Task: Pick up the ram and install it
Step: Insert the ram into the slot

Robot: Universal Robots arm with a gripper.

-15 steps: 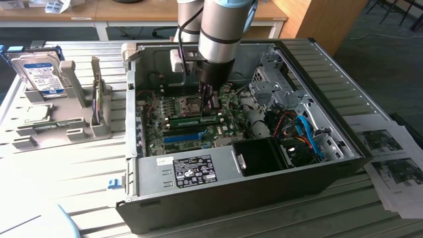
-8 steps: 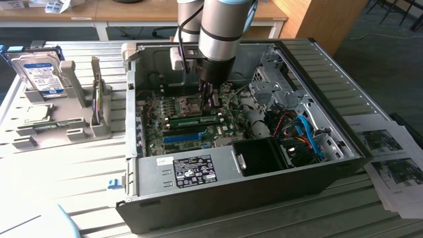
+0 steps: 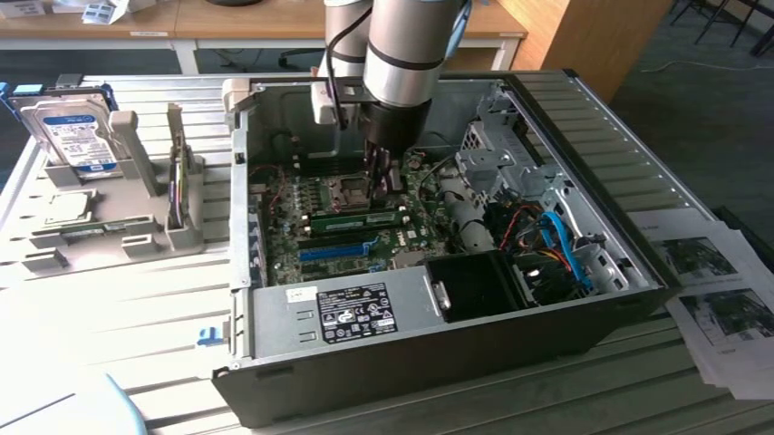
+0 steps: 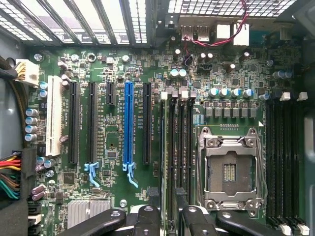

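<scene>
Install step: gripper [image 3: 384, 184] slightly open, holding nothing, hanging just above ram [image 3: 353, 220] sitting slotted on motherboard [image 4: 112, 142]; full seating likely calls for straight downward press

1. The arm [image 3: 405, 45] is cut off by the exterior view's top edge.
2. The gripper [image 4: 172, 217] is partly cut off by the wrist view's edge.
3. The papers [image 3: 713, 299] run off the exterior view's right edge.
4. The print on the label [image 3: 353, 308] is too small to read.
5. The holder [image 3: 115, 195] hides the drive's [image 3: 72, 136] lower part.
</scene>
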